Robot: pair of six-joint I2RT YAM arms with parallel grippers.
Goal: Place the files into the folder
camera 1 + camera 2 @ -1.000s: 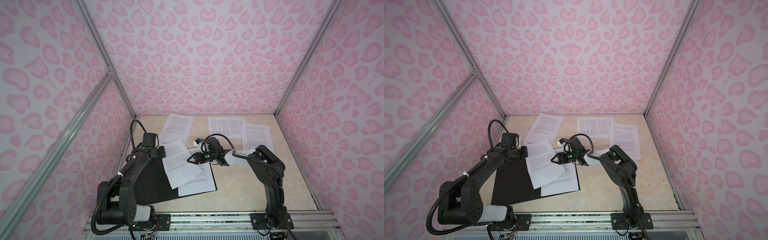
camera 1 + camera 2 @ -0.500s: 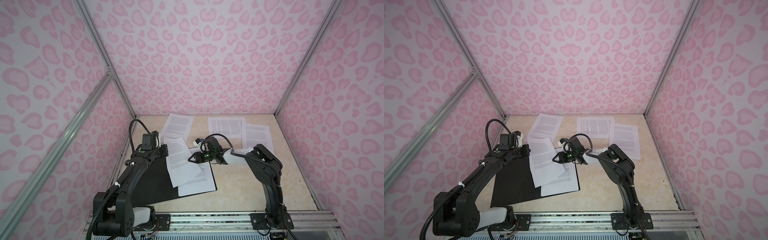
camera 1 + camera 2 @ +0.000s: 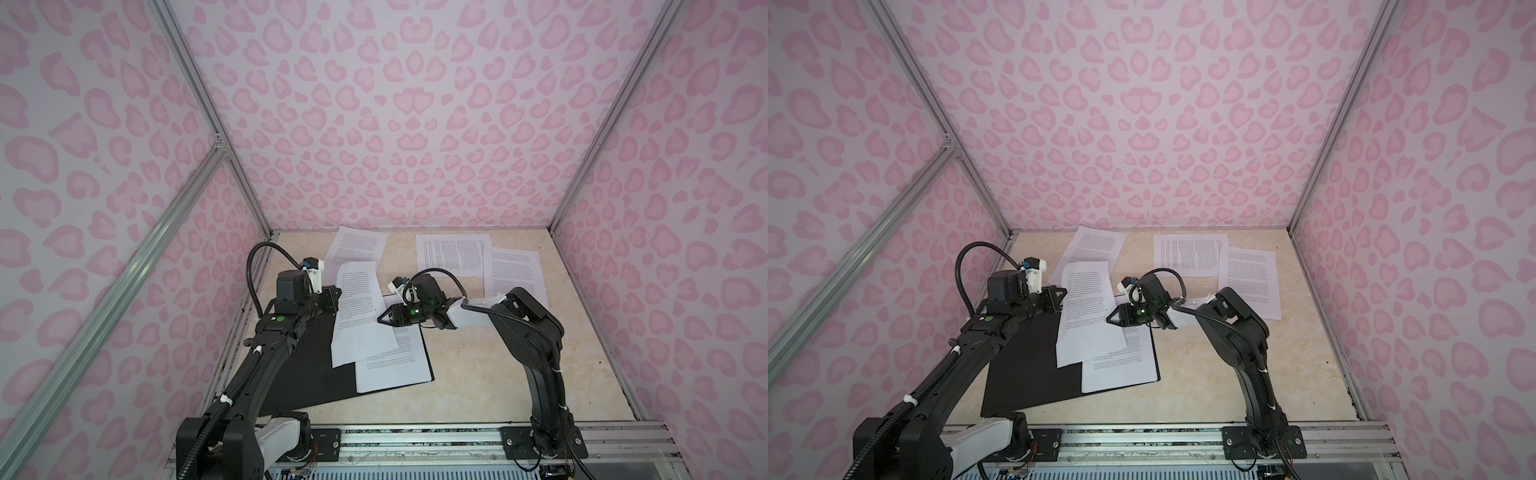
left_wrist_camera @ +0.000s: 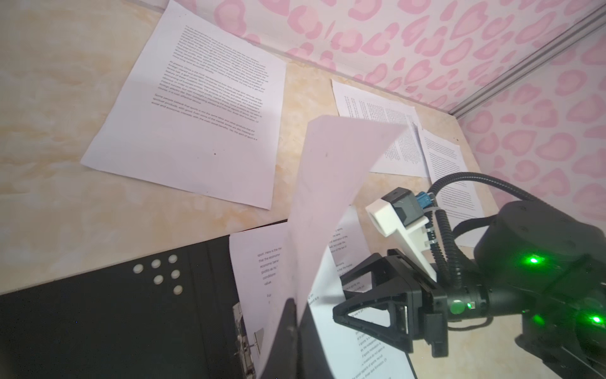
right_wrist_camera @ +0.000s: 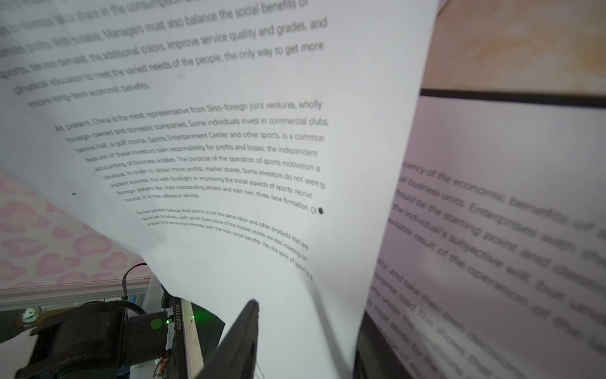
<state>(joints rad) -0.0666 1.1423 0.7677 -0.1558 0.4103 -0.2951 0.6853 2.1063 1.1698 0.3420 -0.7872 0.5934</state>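
Observation:
The folder (image 3: 307, 374) (image 3: 1025, 374) lies open on the table, black inside up, with its metal clip (image 4: 244, 341) showing. One file (image 3: 395, 365) (image 3: 1121, 370) lies flat on its right half. My left gripper (image 3: 332, 301) (image 4: 296, 305) is shut on the left edge of a second file (image 3: 357, 316) (image 4: 328, 183), held raised over the folder. My right gripper (image 3: 380, 320) (image 5: 305, 315) stands open at that sheet's right edge, which passes between its jaws.
Three more printed sheets (image 3: 359, 245) (image 3: 451, 255) (image 3: 515, 274) lie flat along the back of the beige table. Pink patterned walls close in on the left, back and right. A metal rail (image 3: 415, 436) runs along the front edge.
The left gripper has raised the held sheet and swung its far end toward the back. The right gripper's jaws have narrowed a little around the sheet's edge.

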